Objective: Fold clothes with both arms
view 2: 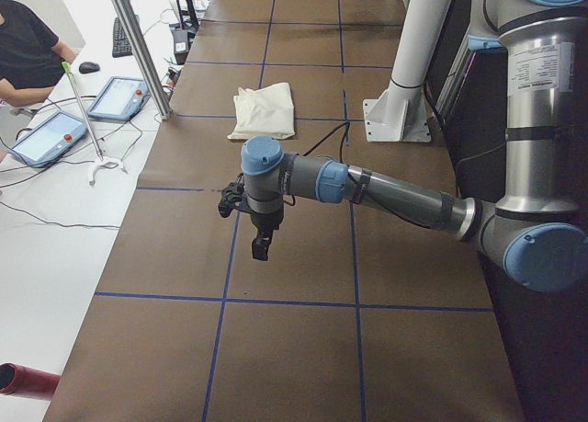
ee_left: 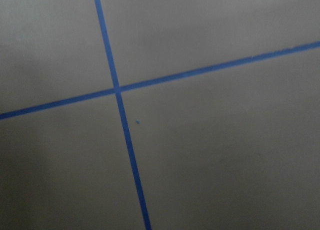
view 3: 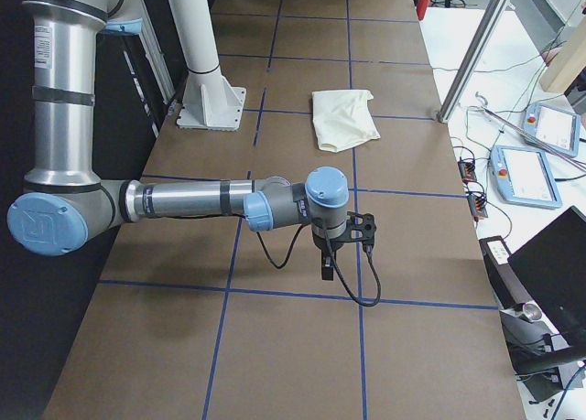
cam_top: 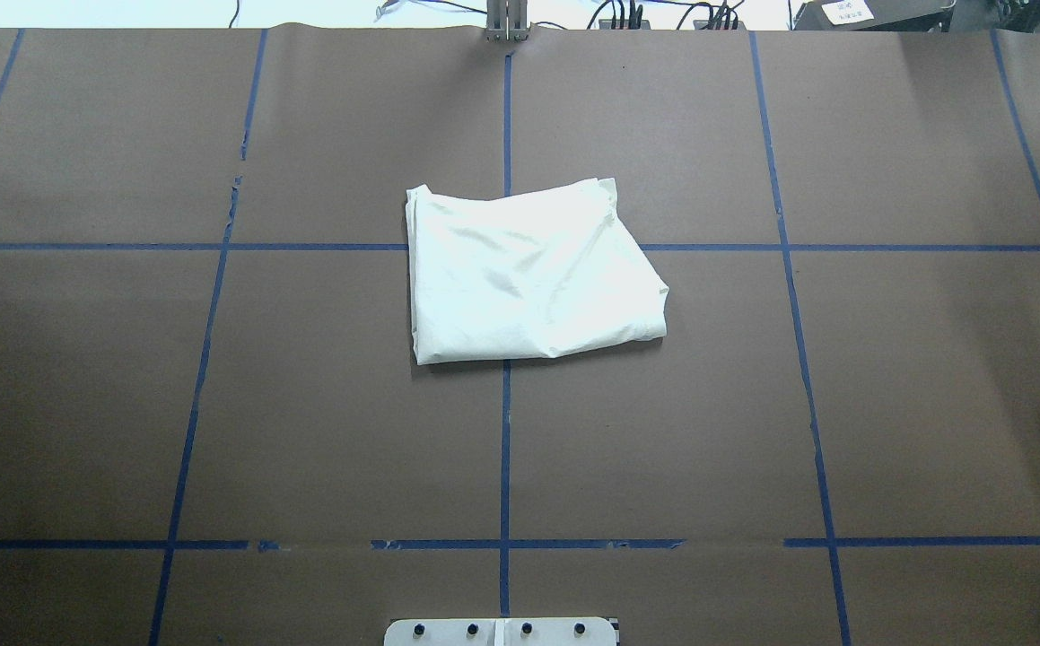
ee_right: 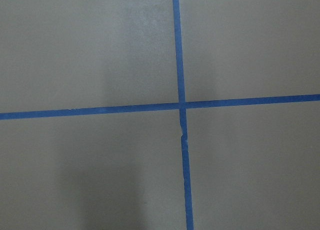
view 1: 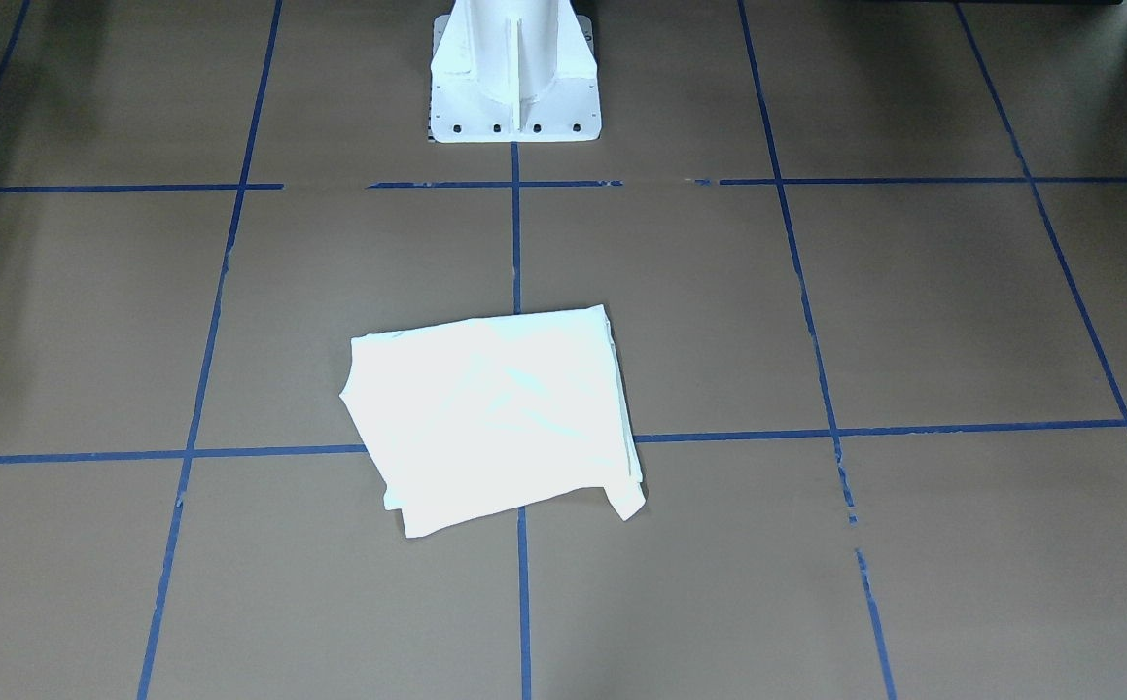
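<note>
The T-shirt [cam_top: 528, 269] lies folded into a rough rectangle near the middle of the worktop [cam_top: 843, 404]. Its plain cream side is up, and it covers a crossing of the blue tape lines [cam_top: 505, 431]. The overhead and front-facing views show it well, and the front one also shows one loose corner sticking out beneath the fold, with the white pedestal [view 1: 514, 78] behind.

Only the two side views show much of my arms. My left arm [view 2: 386, 190] reaches out low, and my left gripper [view 2: 261, 247] hangs pointing down over bare worktop, well apart from the T-shirt. My right arm [view 3: 192, 200] does the same at the other end, with my right gripper [view 3: 326, 266] above a tape line. The right gripper is open, but from these views I cannot tell whether the left one is released or clenched. My wrist cameras see only brown surface and crossing tape.
</note>
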Robot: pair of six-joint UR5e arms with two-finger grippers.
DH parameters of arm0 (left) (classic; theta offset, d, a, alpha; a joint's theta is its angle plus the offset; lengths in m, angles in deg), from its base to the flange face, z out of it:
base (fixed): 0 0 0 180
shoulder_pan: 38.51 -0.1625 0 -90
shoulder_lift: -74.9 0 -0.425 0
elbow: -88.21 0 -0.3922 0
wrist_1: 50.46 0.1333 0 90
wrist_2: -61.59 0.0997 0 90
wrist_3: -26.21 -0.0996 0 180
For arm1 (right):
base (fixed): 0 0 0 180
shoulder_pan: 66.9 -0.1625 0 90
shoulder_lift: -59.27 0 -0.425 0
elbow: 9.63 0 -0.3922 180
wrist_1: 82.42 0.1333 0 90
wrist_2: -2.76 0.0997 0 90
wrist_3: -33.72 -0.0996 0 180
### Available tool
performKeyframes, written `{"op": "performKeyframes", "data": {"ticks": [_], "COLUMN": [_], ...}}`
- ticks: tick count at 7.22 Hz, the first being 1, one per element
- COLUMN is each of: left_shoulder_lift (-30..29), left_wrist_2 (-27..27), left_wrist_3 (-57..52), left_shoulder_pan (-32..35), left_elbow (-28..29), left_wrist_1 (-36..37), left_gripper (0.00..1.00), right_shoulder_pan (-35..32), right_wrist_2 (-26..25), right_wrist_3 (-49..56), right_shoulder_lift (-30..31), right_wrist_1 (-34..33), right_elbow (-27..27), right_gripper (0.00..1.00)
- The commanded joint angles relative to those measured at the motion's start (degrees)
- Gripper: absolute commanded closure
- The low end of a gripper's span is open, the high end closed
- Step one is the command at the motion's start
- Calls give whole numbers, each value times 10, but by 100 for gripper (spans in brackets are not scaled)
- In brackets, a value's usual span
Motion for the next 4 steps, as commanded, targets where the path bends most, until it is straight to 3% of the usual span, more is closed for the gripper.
{"op": "performKeyframes", "data": {"ticks": [1,2,3,4], "left_shoulder_lift": [5,5,-4,-8], "left_wrist_2": [-138,-135,-34,66], "left_wrist_3": [-11,-9,-9,-8], "left_shoulder_pan": [64,68,68,67], "left_elbow": [53,65,82,78], "left_wrist_1": [-5,-68,-120,-124], "left_gripper": [0,0,0,0], "right_shoulder_pan": [0,0,0,0], "right_wrist_2": [0,3,0,3], "right_wrist_3": [4,4,3,3], "right_shoulder_lift": [-36,-29,-15,-11], "right_wrist_1": [0,1,1,6], "right_elbow": [43,26,15,16], "right_gripper": [0,0,0,0]}}
